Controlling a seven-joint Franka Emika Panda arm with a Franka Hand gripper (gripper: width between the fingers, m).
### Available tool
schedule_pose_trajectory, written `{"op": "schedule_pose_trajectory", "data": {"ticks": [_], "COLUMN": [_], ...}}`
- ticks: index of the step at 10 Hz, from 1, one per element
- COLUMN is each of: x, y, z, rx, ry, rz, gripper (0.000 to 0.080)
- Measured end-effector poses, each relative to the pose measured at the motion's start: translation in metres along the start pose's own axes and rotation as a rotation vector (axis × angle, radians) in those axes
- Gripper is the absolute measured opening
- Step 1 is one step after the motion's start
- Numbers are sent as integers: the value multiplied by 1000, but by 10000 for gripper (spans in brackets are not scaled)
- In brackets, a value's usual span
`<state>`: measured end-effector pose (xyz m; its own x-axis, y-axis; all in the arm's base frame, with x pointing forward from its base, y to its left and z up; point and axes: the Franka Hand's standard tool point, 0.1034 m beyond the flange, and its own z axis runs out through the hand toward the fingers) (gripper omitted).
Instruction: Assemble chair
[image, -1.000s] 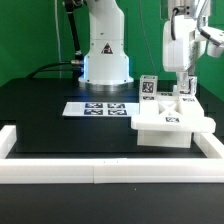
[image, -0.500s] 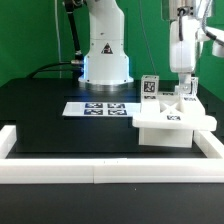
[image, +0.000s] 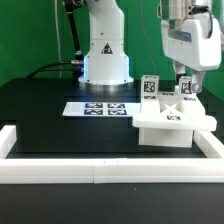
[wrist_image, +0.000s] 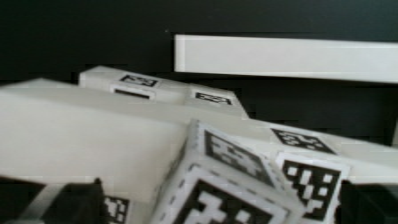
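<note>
1. The gripper (image: 185, 77) is seen in the exterior view hanging just above the chair's upright posts, on that view's right. Its fingers stand spread apart and nothing is pinched between them; both dark fingertips show at the edge of the wrist view, clear of the white plastic.

2. Directly under the gripper a tagged post (image: 186, 90) rises from the chair (image: 172, 122); a second tagged post (image: 149, 88) stands beside it, toward the exterior view's left. Whether either post is fully seated in the seat plate cannot be told from these pictures.

3. Risk, as judged — the open fingers are close to the post tops, so a sideways move made before enough height is gained could clip a post and tilt it or pull it from its socket. A post that is only loosely seated could also lean once left alone, which would spoil later joins.

4. A second risk: the chair sits near the white border rail (image: 110, 168) and the exterior view's right rail, so a push from the arm could slide the whole piece against the rail and twist it.

5. The chair is made of white blocky plastic, a thick flat seat plate with black-and-white square tags on its faces and posts. It rests on the black table (image: 50, 115), just beside the marker board (image: 95, 108), in front of the robot's base (image: 105, 55).
</note>
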<state>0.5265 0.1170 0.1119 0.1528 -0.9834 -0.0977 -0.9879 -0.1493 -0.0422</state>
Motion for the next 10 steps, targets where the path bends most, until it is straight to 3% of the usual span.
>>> {"op": "schedule_pose_trajectory", "data": {"ticks": [10], "x": [-3], "y": [0], "z": [0], "rx": [-15], "ry": [7], "rz": [-689], "gripper": [648]}}
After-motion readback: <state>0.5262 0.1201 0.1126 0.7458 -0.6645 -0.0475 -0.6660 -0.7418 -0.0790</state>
